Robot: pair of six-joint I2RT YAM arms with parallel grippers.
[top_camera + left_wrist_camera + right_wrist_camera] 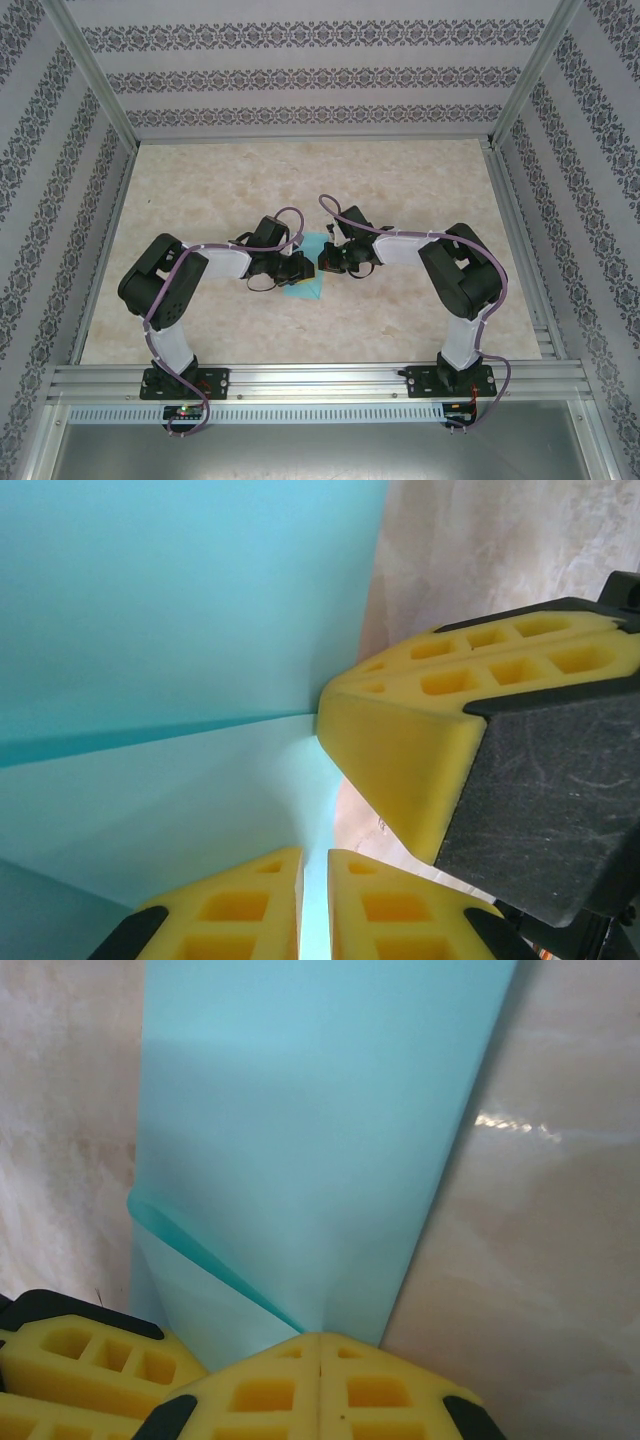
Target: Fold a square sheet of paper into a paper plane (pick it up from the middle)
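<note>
As right jaws pinch it and left jaws close, folded sheet [300, 1140] lies between them.

Walls [300, 75] on 3 sides: white wallpaper w/ horiz. bands of dark floral print. Alu posts [95, 75] at back corners, alu rails [320, 380] along near edge, grey metal panel [320, 450] below. Surface [300, 170]: glossy beige marble look, small glare [510, 1125] in right wrist view. Light bright, even.
</note>
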